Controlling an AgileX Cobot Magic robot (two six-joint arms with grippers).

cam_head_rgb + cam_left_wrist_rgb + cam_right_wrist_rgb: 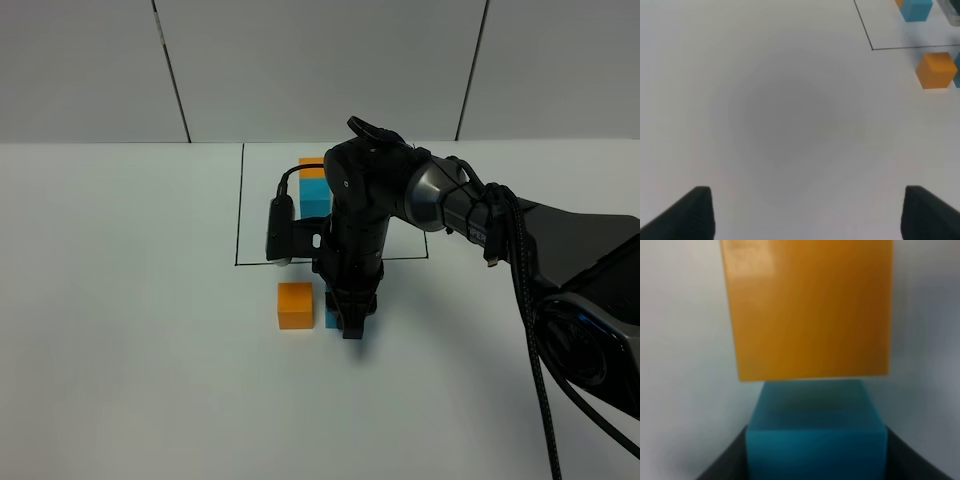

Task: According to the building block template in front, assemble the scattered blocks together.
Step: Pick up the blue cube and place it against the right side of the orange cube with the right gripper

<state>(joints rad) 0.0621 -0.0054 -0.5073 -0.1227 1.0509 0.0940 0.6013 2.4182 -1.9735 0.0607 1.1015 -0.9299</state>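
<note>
Beside the orange cube (295,305), the right gripper (351,328) clasps the half-hidden teal-blue cube (331,319)

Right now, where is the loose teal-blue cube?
In the exterior high view the loose teal-blue cube sits just right of the loose orange cube, in front of the marked square, mostly hidden by the right gripper closed around it.
</note>
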